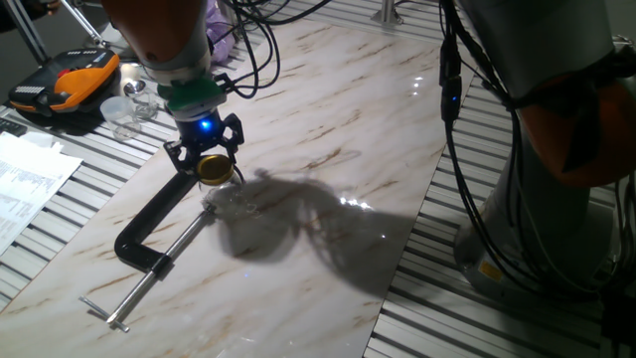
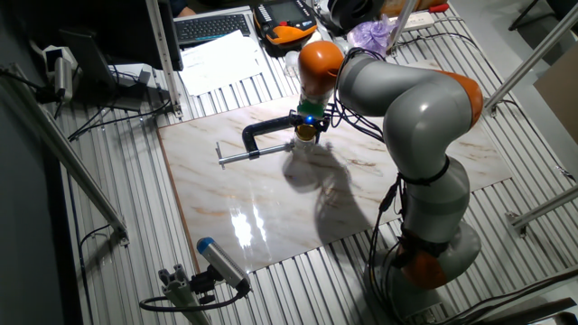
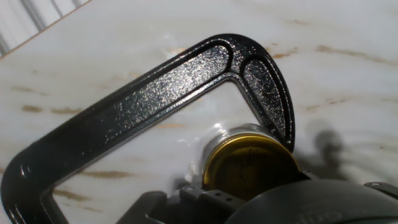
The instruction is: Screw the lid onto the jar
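One fixed view shows the gripper (image 1: 210, 162) low over the marble worktop (image 1: 328, 119), near its left edge, with the gold lid (image 1: 213, 168) seated between the black fingers (image 1: 177, 155). Directly beneath the lid, faint glassy highlights mark the jar (image 1: 227, 199), which stands on the worktop against the jaw end of a black C-clamp (image 1: 149, 224). The clamp's screw rod runs toward the near left corner of the worktop. This view also shows an orange-black case (image 1: 65, 80) and clear cups (image 1: 127, 109) off the worktop's far left corner, and printed papers (image 1: 25, 184) beside its left edge.

The other fixed view shows the whole arm (image 2: 411, 99) bent over the worktop (image 2: 226, 208) and the gripper (image 2: 309, 126) at the clamp (image 2: 262, 135), toward the far edge. The lid and jar are too small there to separate. It also shows a keyboard (image 2: 212, 27) beyond the worktop.

The hand view gives the closest evidence: the lid (image 3: 252, 168) face-on, with a band of clear glass, the jar (image 3: 224, 134), showing just past its rim. The clamp frame (image 3: 155, 93) curves around and touches the jar's right side. Fingertips are not visible here.

Gripper state: fingers drawn in to the lid's width, pinching the lid at its edge. The lid sits over the jar mouth; whether the threads are engaged cannot be determined.
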Controlling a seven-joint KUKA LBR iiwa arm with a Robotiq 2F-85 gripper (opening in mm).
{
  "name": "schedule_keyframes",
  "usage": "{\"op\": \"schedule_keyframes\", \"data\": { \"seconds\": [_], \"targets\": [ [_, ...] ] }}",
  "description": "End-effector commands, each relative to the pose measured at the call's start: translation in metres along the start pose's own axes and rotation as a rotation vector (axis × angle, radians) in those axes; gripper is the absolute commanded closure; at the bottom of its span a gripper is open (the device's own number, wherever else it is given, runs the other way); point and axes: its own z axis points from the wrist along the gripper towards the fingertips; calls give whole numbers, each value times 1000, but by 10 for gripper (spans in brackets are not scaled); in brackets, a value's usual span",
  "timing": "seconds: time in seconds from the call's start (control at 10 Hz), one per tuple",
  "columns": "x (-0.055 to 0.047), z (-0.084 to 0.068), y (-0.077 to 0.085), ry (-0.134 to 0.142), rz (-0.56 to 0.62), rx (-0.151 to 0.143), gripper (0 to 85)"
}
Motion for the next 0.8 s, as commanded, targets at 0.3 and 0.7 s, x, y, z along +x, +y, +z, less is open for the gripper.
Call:
{"op": "schedule_keyframes", "data": {
  "seconds": [0.3, 0.7],
  "targets": [
    [2, 2, 0, -20, 74, 15, 680],
    [3, 3, -1, -12, 133, 0, 680]
  ]
}}
